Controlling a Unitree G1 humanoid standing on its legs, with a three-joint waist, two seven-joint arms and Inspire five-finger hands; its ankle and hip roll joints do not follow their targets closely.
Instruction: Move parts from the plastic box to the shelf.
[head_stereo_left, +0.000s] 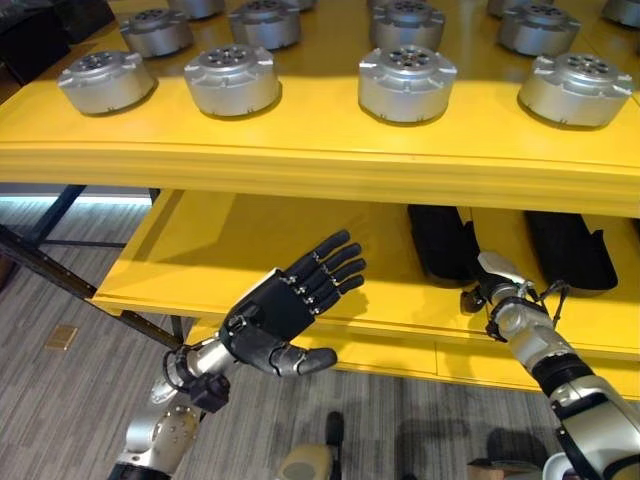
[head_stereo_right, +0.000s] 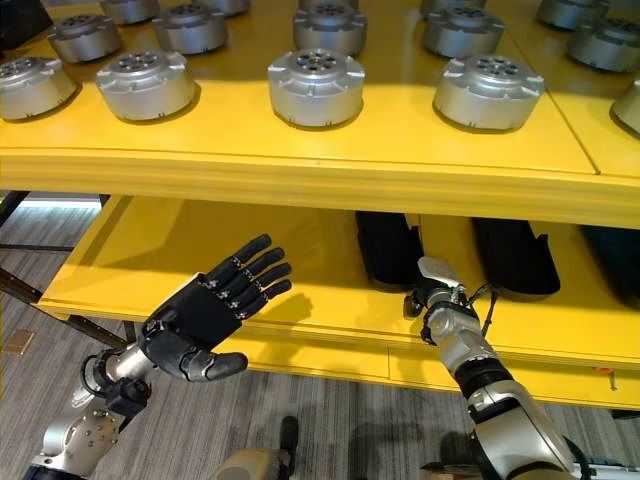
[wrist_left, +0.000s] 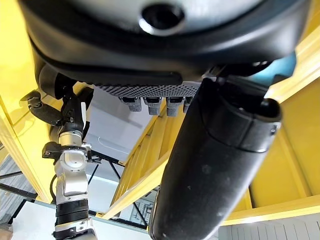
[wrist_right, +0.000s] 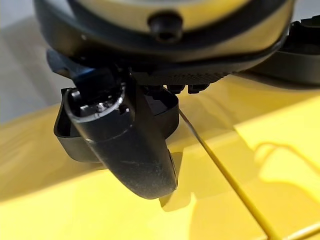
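Observation:
Several round silver parts (head_stereo_left: 407, 84) stand in rows on the top board of the yellow shelf (head_stereo_left: 300, 165). On the lower board (head_stereo_left: 230, 250) lie long black parts (head_stereo_left: 440, 240). My right hand (head_stereo_left: 500, 290) is at the near end of one of them. In the right wrist view its thumb (wrist_right: 130, 150) lies over that black part (wrist_right: 75, 140), with the fingers open behind it. My left hand (head_stereo_left: 275, 320) hovers open and empty in front of the lower board, fingers straight and pointing toward the shelf.
A second black part (head_stereo_left: 570, 250) lies to the right on the lower board, also seen in the right wrist view (wrist_right: 300, 55). The left half of the lower board is bare yellow. Grey carpet (head_stereo_left: 80, 400) lies below, and dark frame bars (head_stereo_left: 60, 270) run at the left.

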